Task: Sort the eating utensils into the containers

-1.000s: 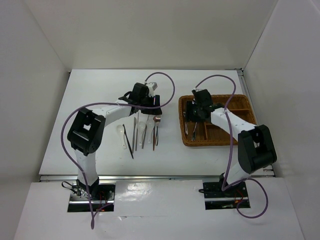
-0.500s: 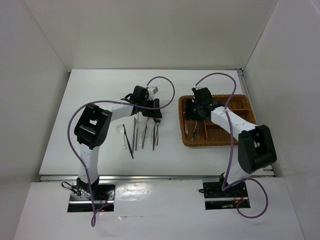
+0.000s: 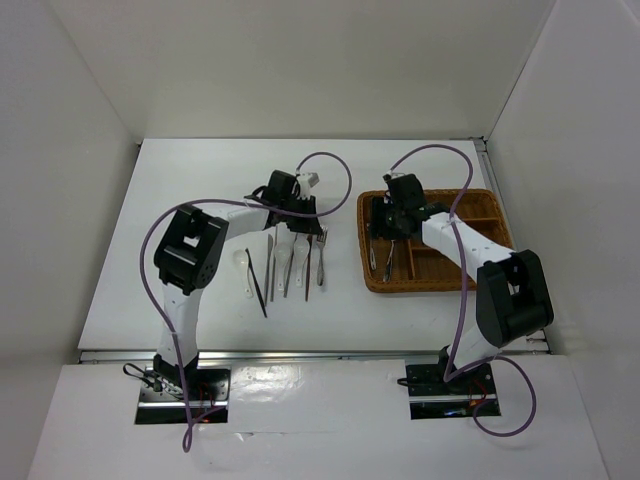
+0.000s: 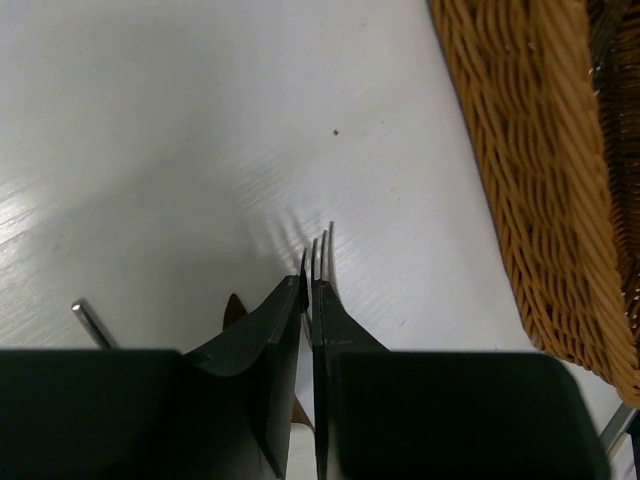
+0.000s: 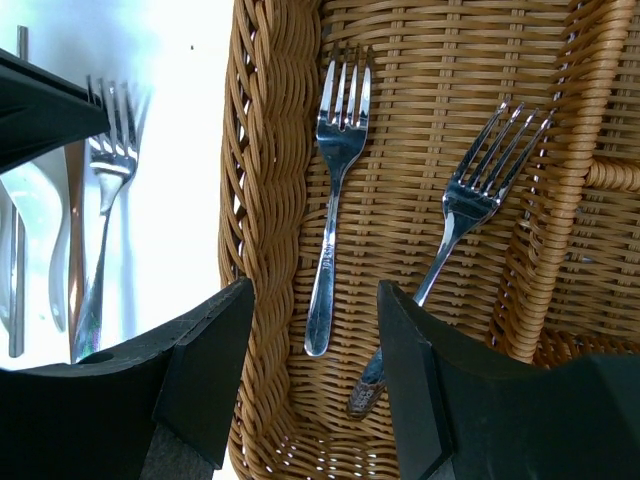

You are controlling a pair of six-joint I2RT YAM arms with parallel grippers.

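My left gripper (image 3: 304, 220) is low over the row of utensils on the white table, and its jaws are shut on a silver fork (image 4: 322, 253). The tines stick out just past the fingertips (image 4: 340, 310). That fork's handle (image 3: 321, 265) trails toward the near edge. Left of it lie white spoons (image 3: 289, 262), a dark stick (image 3: 257, 283) and other thin sticks. My right gripper (image 3: 392, 230) hangs open over the left compartment of the brown wicker tray (image 3: 430, 287). Two forks (image 5: 335, 200) (image 5: 470, 200) lie in that compartment between its fingers, untouched.
The tray's woven wall (image 4: 530, 180) stands close on the right of my left gripper. The tray has more compartments (image 3: 480, 215) on its far right. White walls enclose the table on three sides.
My left gripper has come down and shut on the fork, and the fork has shifted a little to the right, toward the tray. The right arm has stayed where it was.
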